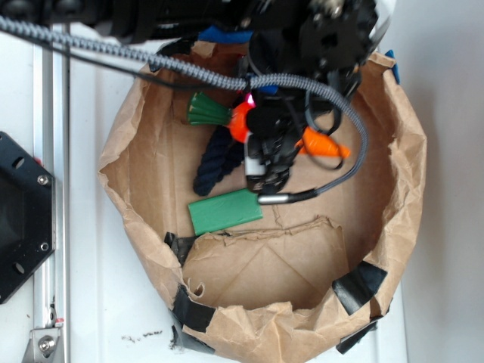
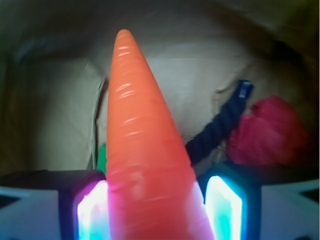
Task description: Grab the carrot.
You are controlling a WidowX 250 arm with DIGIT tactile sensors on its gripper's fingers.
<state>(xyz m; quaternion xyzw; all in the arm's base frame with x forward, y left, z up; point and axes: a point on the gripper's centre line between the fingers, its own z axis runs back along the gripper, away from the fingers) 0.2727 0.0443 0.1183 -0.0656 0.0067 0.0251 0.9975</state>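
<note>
In the wrist view the carrot [image 2: 145,150] fills the middle, glossy orange and tapered, with its tip pointing away. My gripper [image 2: 157,200] is shut on its thick part, and the lit fingers [image 2: 225,205] press it from both sides. In the exterior view my gripper [image 1: 274,151] hangs over the middle of the paper bag. The carrot's orange tip [image 1: 329,145] sticks out to its right. An orange-red rounded part [image 1: 240,122] and a dark green ribbed fan [image 1: 208,110] lie in line on the left. The gripper hides the join.
The brown paper bag [image 1: 136,204] has rolled-down walls on all sides. Inside lie a flat green block [image 1: 225,211] and a dark blue rope [image 1: 212,166]. The wrist view shows a red cloth lump [image 2: 270,132] beside the rope's end [image 2: 220,127]. A grey cable [image 1: 355,151] loops near the gripper.
</note>
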